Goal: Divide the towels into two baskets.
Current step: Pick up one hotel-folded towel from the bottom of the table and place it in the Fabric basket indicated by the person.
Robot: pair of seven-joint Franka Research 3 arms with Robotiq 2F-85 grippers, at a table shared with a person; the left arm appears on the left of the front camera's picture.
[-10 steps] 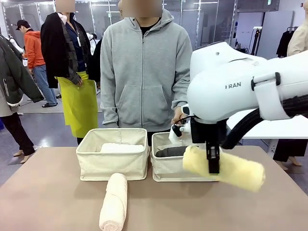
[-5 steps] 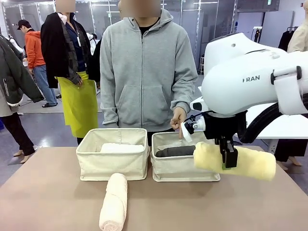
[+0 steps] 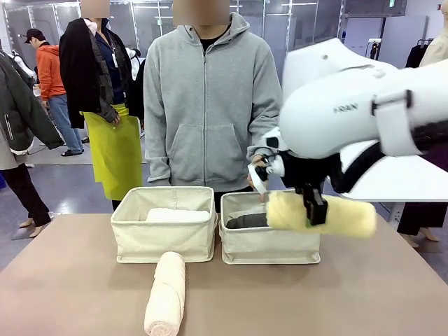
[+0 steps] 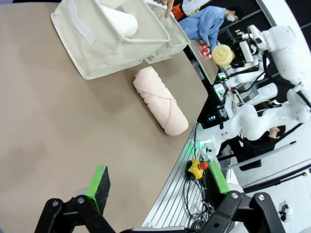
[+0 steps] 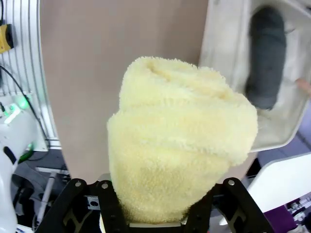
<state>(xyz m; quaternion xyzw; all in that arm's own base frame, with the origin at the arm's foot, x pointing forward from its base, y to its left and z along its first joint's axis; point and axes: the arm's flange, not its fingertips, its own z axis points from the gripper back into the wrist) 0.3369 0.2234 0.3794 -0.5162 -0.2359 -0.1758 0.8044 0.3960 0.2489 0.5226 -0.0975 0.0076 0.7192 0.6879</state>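
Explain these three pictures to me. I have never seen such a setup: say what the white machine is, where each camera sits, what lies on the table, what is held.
The white machine is a robot arm, one of two at a table; a person in a grey hoodie stands across it. The front view looks over the table from the robot's side. The other two come from wrist cameras looking along each gripper's fingers. The right gripper is shut on a pale yellow rolled towel, in the air near the right basket, where a dark grey towel lies. The left basket holds a white towel. A cream towel lies on the table before it. The left gripper is open, empty, above the table.
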